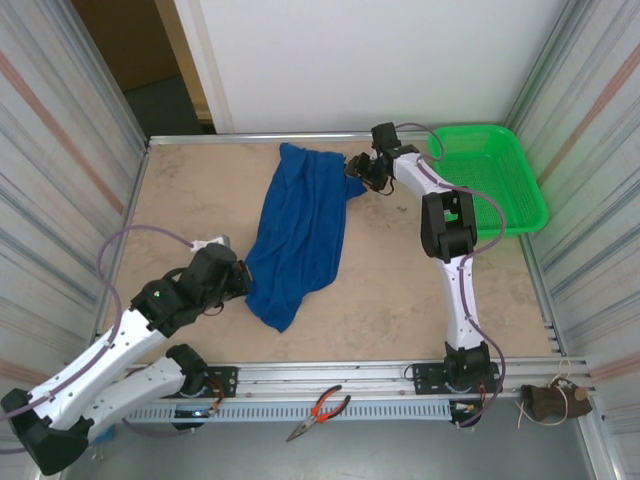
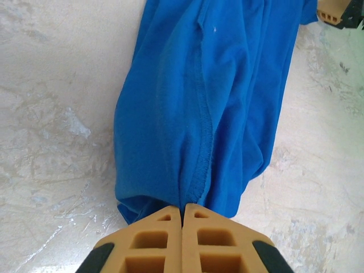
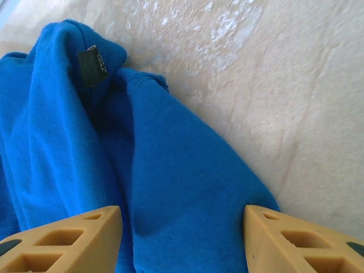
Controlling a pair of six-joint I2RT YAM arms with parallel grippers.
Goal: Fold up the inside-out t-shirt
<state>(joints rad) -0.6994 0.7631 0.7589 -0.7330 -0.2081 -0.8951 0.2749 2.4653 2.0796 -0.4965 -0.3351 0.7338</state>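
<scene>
The inside-out t-shirt (image 1: 300,235) lies bunched in a long blue strip from the table's far middle down toward the near left. My left gripper (image 1: 243,283) is at its near left end. In the left wrist view that gripper (image 2: 183,207) is shut, with the stitched hem of the shirt (image 2: 193,102) pinched between its tips. My right gripper (image 1: 357,178) is at the shirt's far right edge. Its fingers stand apart in the right wrist view (image 3: 183,213), straddling a fold of the blue cloth (image 3: 170,187). A small black label (image 3: 92,63) shows on the cloth beyond them.
A green mesh basket (image 1: 490,175) stands at the far right of the table. Red-handled pliers (image 1: 318,410) lie on the rail in front of the arm bases. Corrugated walls close in both sides. Bare tabletop (image 1: 400,290) lies right of the shirt.
</scene>
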